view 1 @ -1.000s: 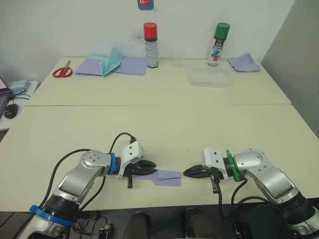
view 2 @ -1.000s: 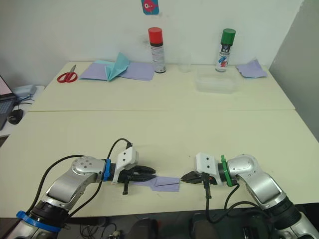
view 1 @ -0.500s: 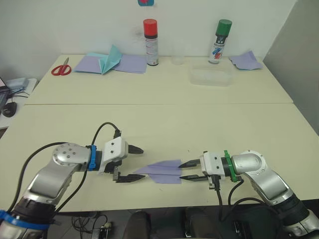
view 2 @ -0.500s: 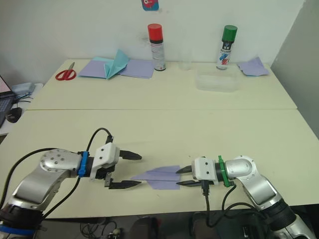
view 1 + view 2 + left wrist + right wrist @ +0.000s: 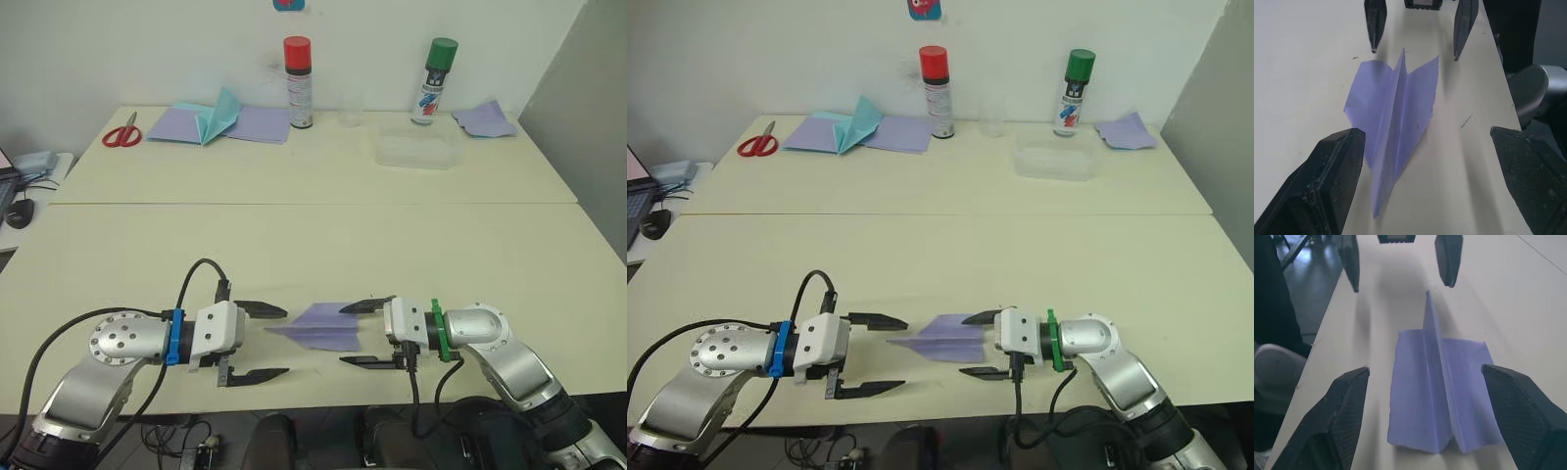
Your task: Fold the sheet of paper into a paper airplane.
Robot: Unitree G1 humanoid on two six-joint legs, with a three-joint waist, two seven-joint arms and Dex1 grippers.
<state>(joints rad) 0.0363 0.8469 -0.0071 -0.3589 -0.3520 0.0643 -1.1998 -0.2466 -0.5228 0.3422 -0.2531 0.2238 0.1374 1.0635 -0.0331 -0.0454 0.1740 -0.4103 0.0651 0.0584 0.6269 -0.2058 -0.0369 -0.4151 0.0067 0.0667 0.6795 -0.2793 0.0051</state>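
Note:
The sheet of paper is folded into a lavender paper airplane with a raised centre crease and two spread wings. It lies flat near the table's front edge, nose toward my left arm. My left gripper stands wide open just off the nose, touching nothing. My right gripper is open too, its fingers either side of the tail without gripping it. In the left wrist view the paper airplane lies between my own fingers, with the other gripper's fingers beyond it. The right wrist view shows the paper airplane from the tail.
At the far table's back are red scissors, flat lavender sheets with a teal pointed piece, a red-capped can, a green-capped can, a clear container and a lavender scrap.
Both grippers have opened and let go of the paper. Its wings have spread and it now lies free, while my left gripper has drawn back to the left.

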